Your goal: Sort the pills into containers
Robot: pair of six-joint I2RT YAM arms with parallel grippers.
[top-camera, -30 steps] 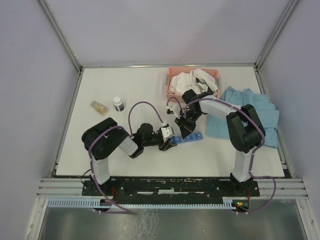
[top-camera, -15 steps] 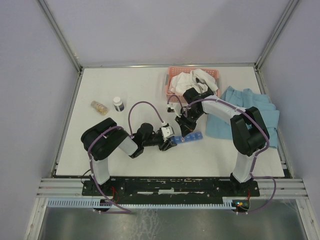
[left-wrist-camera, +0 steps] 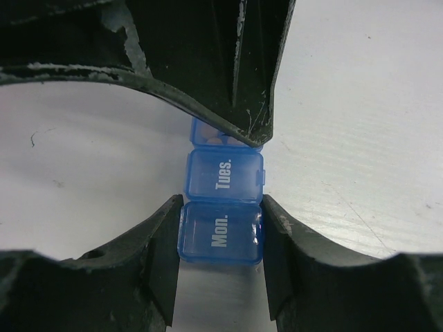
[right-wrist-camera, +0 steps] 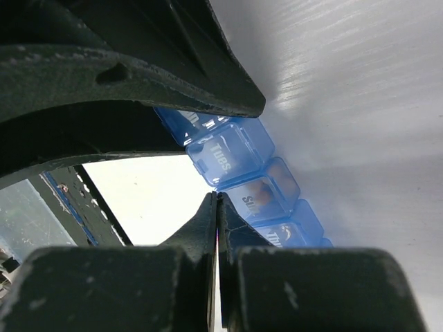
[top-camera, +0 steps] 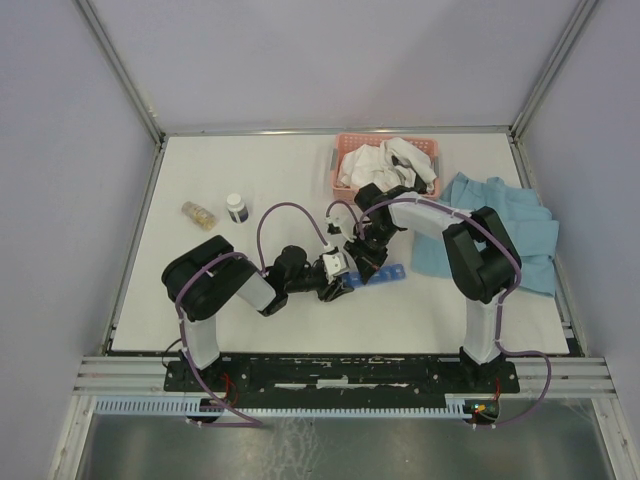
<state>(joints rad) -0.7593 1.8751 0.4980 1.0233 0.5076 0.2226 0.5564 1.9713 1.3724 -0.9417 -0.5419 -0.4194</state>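
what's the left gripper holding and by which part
The left gripper clamps the blue pill organiser by its end compartment, marked Mon., one finger on each side.

This is a robotics lab test cell. A flat white surface (top-camera: 260, 180) is boxed in by plain lavender panel walls (top-camera: 330, 60) set in bare aluminium frame posts (top-camera: 120, 70). At 6 o'clock an aluminium extrusion rail (top-camera: 120, 380) carries a black base plate (top-camera: 340, 372) with two black jointed arms, left (top-camera: 215, 285) and right (top-camera: 480, 260), trailing purple cables (top-camera: 275, 215).

Only a few props lie on the surface:
- a pink slotted plastic basket (top-camera: 345, 150) at 12 o'clock
- a crumpled blue cloth (top-camera: 520, 225) at 3 o'clock
- a small white-capped bottle and a clear bottle (top-camera: 237, 208) lying beside it at 10 o'clock
- a narrow blue translucent plastic pill-organiser strip (top-camera: 385, 274) at centre
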